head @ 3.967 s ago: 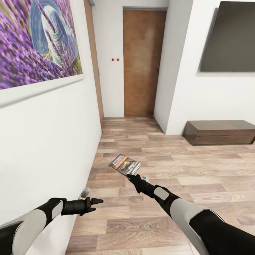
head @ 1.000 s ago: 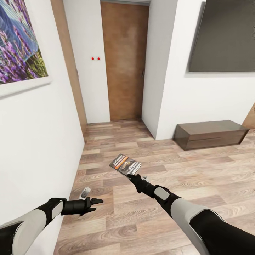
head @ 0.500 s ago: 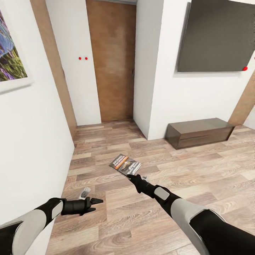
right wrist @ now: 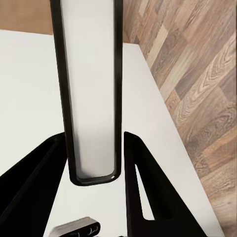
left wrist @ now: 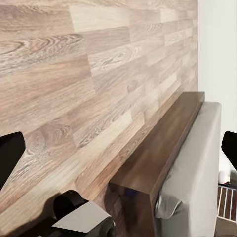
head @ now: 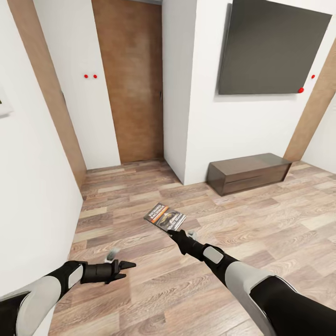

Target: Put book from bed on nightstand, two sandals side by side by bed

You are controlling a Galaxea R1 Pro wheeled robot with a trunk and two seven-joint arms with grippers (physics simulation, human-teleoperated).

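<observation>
My right gripper (head: 173,232) is shut on the near edge of the book (head: 164,217), a thin paperback with an orange band, held out flat above the wood floor. The right wrist view looks at the book (right wrist: 91,98) edge-on, clamped between the two black fingers (right wrist: 143,187). My left gripper (head: 129,268) hangs low near the white wall, open and holding nothing. Part of the bed (left wrist: 192,168) lies in the left wrist view, off-white mattress on a dark wooden frame (left wrist: 158,158). The sandals are out of view.
A long low wooden bench (head: 248,172) stands against the far wall under a dark wall panel (head: 273,49). A wooden door (head: 130,84) closes the short passage ahead. A white wall (head: 32,196) runs close along my left. Open wood floor (head: 261,224) stretches to the right.
The whole picture has slid left, so the camera has turned to the right; the purple picture has left the frame. Both arms keep their pose and the book stays in the right gripper.
</observation>
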